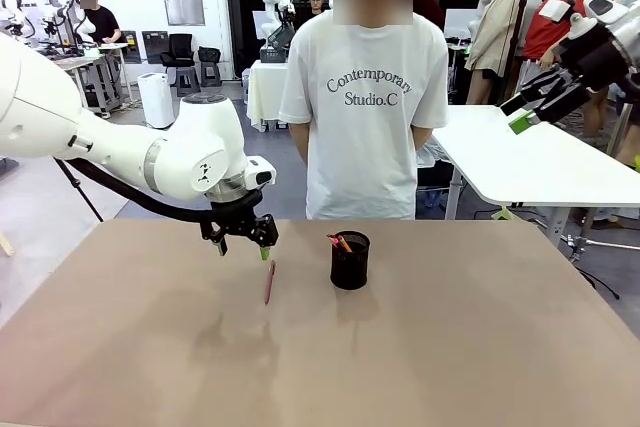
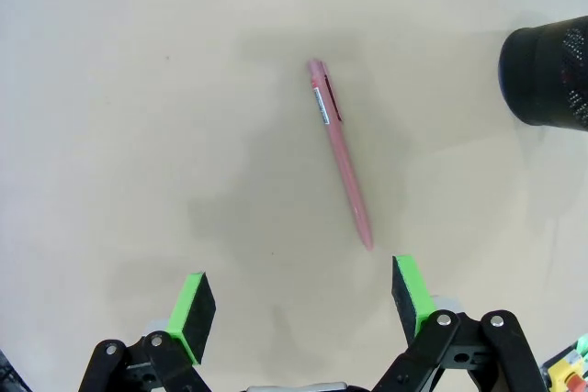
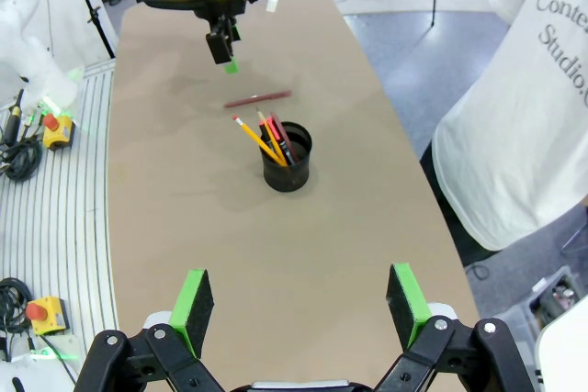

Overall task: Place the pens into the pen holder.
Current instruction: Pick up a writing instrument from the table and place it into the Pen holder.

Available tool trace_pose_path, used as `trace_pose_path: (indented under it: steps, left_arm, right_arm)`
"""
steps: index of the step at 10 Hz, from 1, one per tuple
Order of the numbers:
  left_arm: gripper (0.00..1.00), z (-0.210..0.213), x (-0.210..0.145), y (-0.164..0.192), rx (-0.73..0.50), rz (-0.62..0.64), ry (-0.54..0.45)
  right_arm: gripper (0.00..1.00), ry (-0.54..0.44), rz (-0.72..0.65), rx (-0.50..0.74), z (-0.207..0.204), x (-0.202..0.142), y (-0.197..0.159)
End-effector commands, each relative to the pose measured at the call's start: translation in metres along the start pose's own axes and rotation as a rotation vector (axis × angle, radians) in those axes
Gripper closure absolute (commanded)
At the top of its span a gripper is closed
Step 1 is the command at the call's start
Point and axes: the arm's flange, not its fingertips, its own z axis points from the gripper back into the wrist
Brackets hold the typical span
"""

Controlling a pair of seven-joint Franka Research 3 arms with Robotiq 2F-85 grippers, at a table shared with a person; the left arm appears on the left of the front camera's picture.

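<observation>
Bare table (image 1: 320,367) fills the foreground of the front view. Beyond it a reddish pen (image 1: 268,282) lies flat at 9 o'clock of the black mesh pen holder (image 1: 350,262), well apart from it. The left gripper (image 1: 245,239) hangs at the pen's 11 o'clock, pointing down. The right gripper (image 1: 530,107) is raised high at 2 o'clock, jaws apart and empty.

In the left wrist view, the left gripper's green pads (image 2: 193,305) stand wide apart with nothing between them. The reddish pen (image 2: 340,153) slants at their 12 o'clock. It looks light, stiff and smooth, likely to roll, and is best pinched across mid-barrel.

In the right wrist view, the pen holder (image 3: 287,167) sits at 12 o'clock of the right gripper (image 3: 301,305) and already holds a yellow pencil (image 3: 255,140) among others.
</observation>
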Motion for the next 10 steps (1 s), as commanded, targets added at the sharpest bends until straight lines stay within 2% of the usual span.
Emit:
trace_pose_path:
  steps: [1, 4, 6, 10]
  left_arm:
    - [0.0, -0.013, 0.014, 0.001, 0.114, 0.034, -0.015]
    - [0.0, -0.046, 0.041, 0.001, 0.182, 0.027, -0.033]
    - [0.0, -0.055, 0.049, 0.002, 0.137, 0.027, -0.009]
    - [0.0, -0.069, 0.054, 0.0, 0.038, 0.058, -0.032]
  right_arm:
    - [0.0, 0.0, -0.005, -0.002, 0.001, 0.001, 0.001]
    - [0.0, 0.0, -0.005, -0.002, 0.001, 0.001, 0.001]
    - [0.0, 0.0, -0.005, -0.002, 0.001, 0.001, 0.001]
    - [0.0, 0.0, -0.005, -0.002, 0.001, 0.001, 0.001]
